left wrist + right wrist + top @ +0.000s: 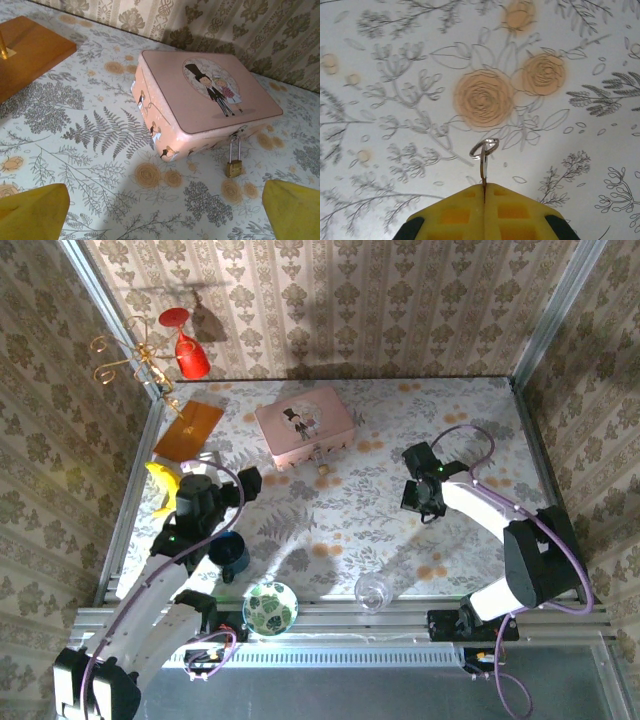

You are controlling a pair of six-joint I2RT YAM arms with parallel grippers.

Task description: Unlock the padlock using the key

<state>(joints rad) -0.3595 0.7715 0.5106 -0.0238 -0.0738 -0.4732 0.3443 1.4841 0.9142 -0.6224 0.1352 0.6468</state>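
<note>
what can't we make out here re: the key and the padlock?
- key, right wrist view: blade hidden between the right gripper's shut fingers; the ring and a short stub stick out.
- padlock, left wrist view: hangs at the pink box; keyhole too small and angled away to make out.
- padlock, top external view: too small to tell whether it is locked.

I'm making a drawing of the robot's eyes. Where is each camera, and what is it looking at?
Top external: high behind the arms, looking down at the table; both arms show.
Left wrist: low over the table, facing the pink box and padlock; its spread yellow fingers show.
Right wrist: facing down at the table; its fingers pinch the key.
Shared: top and left wrist both see the pink box.
</note>
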